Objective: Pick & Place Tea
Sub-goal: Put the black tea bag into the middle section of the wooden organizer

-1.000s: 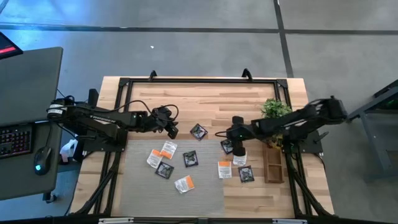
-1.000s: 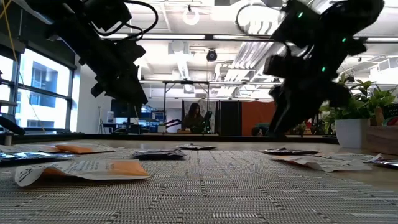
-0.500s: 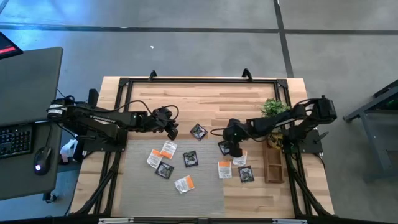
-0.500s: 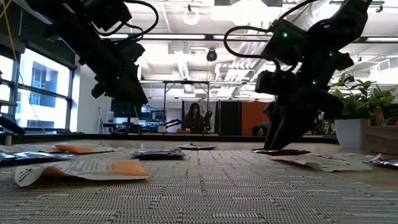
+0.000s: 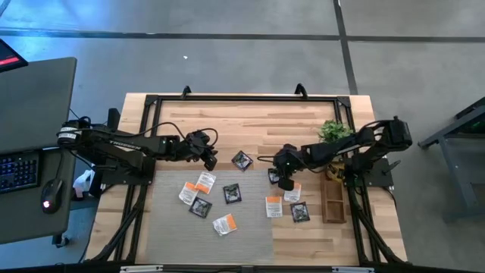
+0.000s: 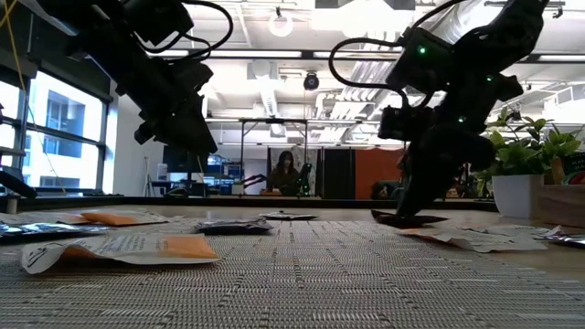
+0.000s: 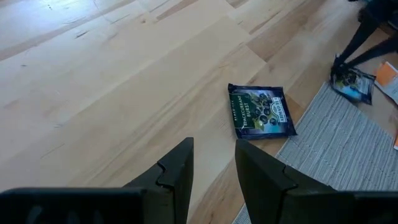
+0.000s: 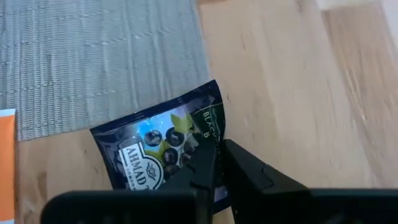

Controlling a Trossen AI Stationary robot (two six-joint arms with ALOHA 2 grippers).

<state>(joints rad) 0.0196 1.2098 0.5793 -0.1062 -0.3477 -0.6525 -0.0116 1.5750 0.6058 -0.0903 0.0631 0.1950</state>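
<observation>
Nearest the low camera, a white-and-orange sachet [image 6: 119, 249] is lying flat on the grey mat [image 5: 174, 227], with more tea sachets [image 5: 203, 194] scattered across the mat toward the middle of the table [image 5: 258, 117].

The narrow wooden tray [image 5: 331, 199] is sitting at the right side of the table, well clear of the mat; something yellow can be made out in its far compartment from above. A black sachet [image 5: 300, 212] and a white-and-orange one [image 5: 273, 207] are lying just beside it.

The right gripper [image 8: 217, 163] is reaching down at the mat's far right corner, its fingers pinching nearly together over the edge of a dark blueberry sachet [image 8: 163, 149], which is lying half on bare wood, half beside the mat. In the low view that sachet's corner is looking slightly lifted, though whether it is clear of the table is hard to tell.

The left gripper [image 7: 213, 163] is hovering over the wood on the left, fingers slightly parted and holding nothing, with another dark sachet [image 7: 260, 111] lying flat ahead of it.

Farther back, a potted plant [image 5: 333, 133] is standing behind the right arm, which is partly covering it from above. Beyond the table a person [image 6: 284, 171] is sitting, too small to make out.
</observation>
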